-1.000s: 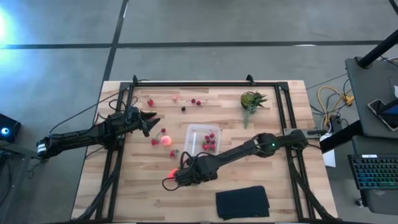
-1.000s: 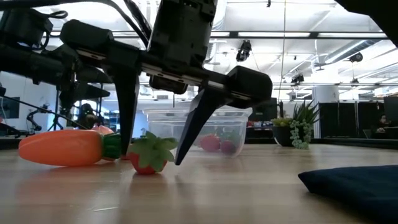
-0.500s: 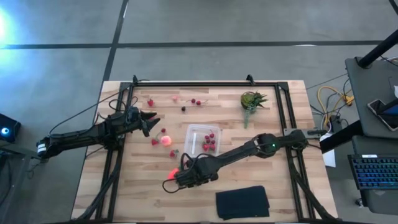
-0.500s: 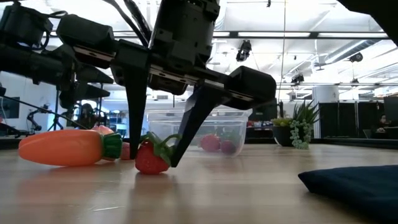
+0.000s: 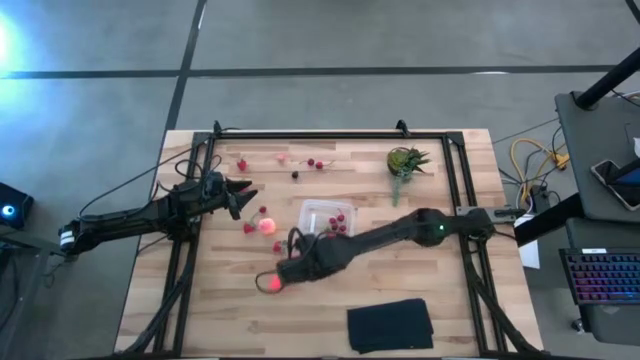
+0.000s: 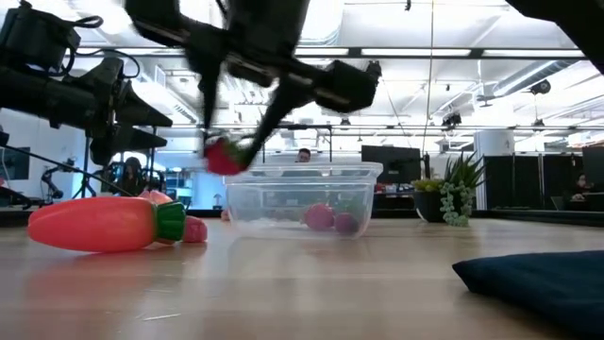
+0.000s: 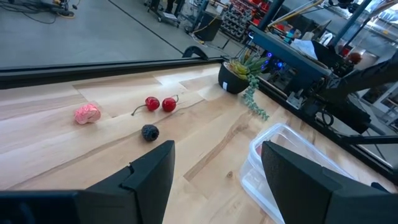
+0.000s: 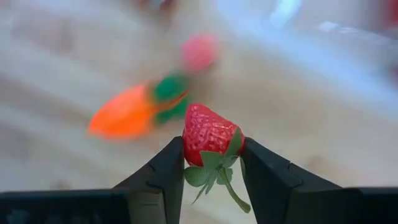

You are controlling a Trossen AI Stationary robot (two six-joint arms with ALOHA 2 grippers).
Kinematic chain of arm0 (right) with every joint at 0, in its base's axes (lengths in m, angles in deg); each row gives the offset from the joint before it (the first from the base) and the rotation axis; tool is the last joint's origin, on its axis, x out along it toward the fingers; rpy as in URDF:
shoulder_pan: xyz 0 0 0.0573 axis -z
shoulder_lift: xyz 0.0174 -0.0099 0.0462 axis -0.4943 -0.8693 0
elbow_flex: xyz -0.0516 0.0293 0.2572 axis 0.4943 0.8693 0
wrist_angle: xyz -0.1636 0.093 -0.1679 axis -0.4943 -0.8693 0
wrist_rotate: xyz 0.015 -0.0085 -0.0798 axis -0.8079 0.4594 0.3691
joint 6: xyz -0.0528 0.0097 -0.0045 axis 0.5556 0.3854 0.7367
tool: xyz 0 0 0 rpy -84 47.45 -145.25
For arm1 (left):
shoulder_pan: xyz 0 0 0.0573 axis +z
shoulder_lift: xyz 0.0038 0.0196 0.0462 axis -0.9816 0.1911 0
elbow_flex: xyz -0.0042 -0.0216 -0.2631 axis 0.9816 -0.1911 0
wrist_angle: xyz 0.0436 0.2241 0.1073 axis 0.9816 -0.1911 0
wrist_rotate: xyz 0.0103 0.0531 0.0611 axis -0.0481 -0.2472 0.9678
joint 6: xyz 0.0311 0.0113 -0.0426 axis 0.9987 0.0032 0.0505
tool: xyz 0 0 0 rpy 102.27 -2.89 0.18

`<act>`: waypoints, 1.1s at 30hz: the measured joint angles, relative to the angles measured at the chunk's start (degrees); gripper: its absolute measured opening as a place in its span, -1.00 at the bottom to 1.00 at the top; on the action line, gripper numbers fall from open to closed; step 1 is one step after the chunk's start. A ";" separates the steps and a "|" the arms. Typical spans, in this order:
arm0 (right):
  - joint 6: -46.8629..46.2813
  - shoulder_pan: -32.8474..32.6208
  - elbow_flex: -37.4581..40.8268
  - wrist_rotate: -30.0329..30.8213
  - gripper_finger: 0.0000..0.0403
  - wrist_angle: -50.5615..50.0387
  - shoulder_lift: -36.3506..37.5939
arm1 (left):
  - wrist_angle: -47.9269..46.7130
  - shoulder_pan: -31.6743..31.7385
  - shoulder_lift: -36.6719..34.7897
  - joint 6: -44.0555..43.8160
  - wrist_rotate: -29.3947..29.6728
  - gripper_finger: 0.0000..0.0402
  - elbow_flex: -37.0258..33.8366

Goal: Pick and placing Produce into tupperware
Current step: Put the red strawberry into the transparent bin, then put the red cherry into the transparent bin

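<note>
Right end effector [image 8: 210, 163]: closed on a strawberry [image 8: 209, 134], pinched between both fingers, green cap facing up and to the side. In the low view the strawberry [image 6: 223, 157] is held clear of the tabletop [image 6: 311, 283], near the rim of the tupperware [image 6: 300, 198].

Judgement: carry phase. The strawberry should be brought over the middle of the tupperware [image 5: 325, 222], lowered inside the rim, then released; a release over the wall risks a bounce out.

Carrot [image 6: 94, 223] lies on the tabletop beside the tupperware; berries already lie inside it.

Left end effector [image 7: 214, 177]: partly open, empty, waiting by the far-side berries; cherries [image 7: 160, 104] and a dark berry [image 7: 149, 132] lie ahead.
</note>
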 joint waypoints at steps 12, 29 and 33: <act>10.64 7.67 -0.02 0.14 -0.31 -10.21 2.86 | -0.02 -0.02 0.04 0.00 0.00 0.13 0.00; 17.88 10.37 -0.21 -0.04 0.26 -10.68 1.99 | -0.01 0.00 0.04 0.00 0.02 0.13 0.00; 20.38 13.04 -0.48 0.55 0.27 -12.19 3.28 | 0.02 0.00 0.04 0.00 0.02 0.13 0.00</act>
